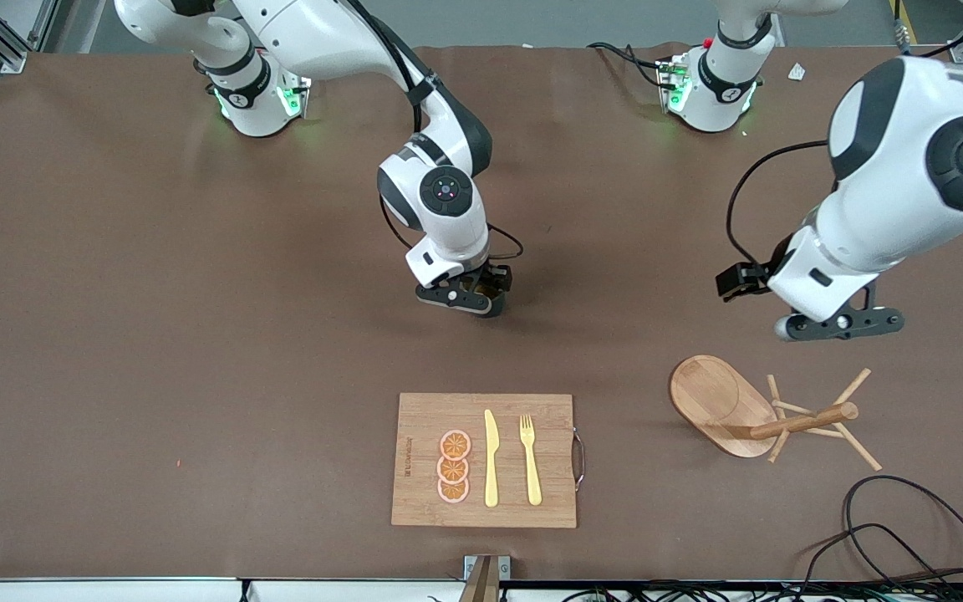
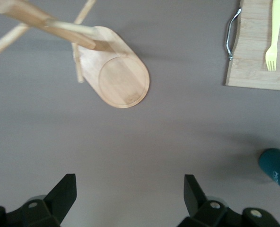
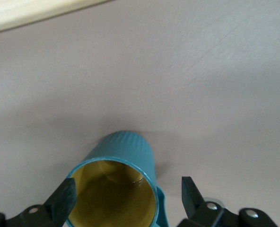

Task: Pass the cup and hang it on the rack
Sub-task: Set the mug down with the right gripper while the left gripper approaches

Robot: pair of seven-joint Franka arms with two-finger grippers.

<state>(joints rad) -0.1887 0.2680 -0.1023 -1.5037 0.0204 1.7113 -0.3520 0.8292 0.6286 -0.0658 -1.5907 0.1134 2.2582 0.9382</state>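
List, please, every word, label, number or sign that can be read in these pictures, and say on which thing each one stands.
No text can be read in full.
Cutting board: a dark line of print along the edge toward the right arm's end of the table, too small to read.
Cup: a faint light mark on its teal wall, too blurred to read.
Rack, fork, knife: no text.

Left claw point(image 2: 128, 196) open over table; rack point(image 2: 116, 75) tipped.
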